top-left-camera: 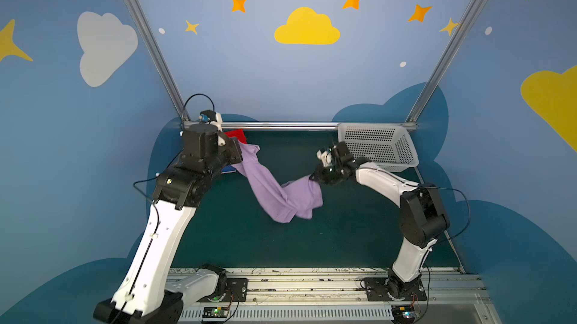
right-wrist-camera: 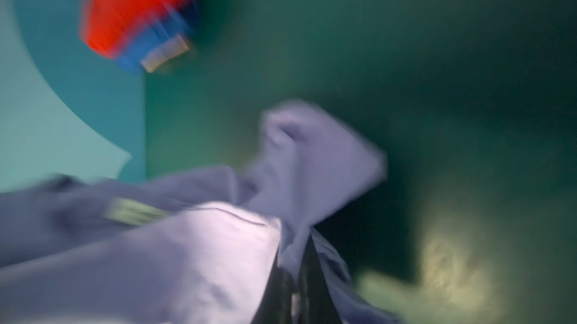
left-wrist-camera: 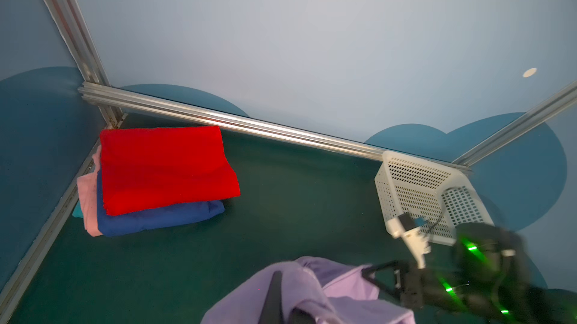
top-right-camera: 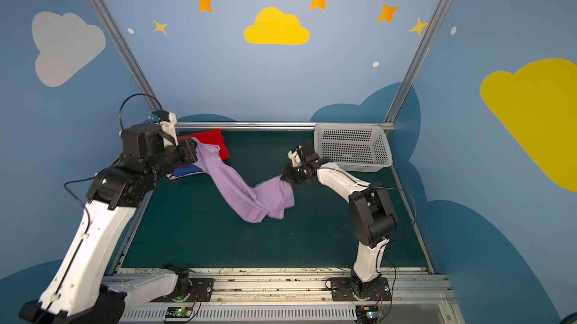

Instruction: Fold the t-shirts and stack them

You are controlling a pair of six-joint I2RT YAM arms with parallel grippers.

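Right wrist view badly blurs the lavender shirt (right-wrist-camera: 193, 263).

Motion blur smears the right wrist view, softening the lavender t-shirt (right-wrist-camera: 187, 260) and red t-shirt (right-wrist-camera: 131, 4); only an edge of the pink t-shirt (left-wrist-camera: 89, 200) shows beneath the blue t-shirt (left-wrist-camera: 156, 219), both largely hidden behind the left arm (top-left-camera: 199, 157) in both top views.

Robot lab cell: alu frame (top-left-camera: 281, 126), cloud-painted walls (top-left-camera: 249, 82).
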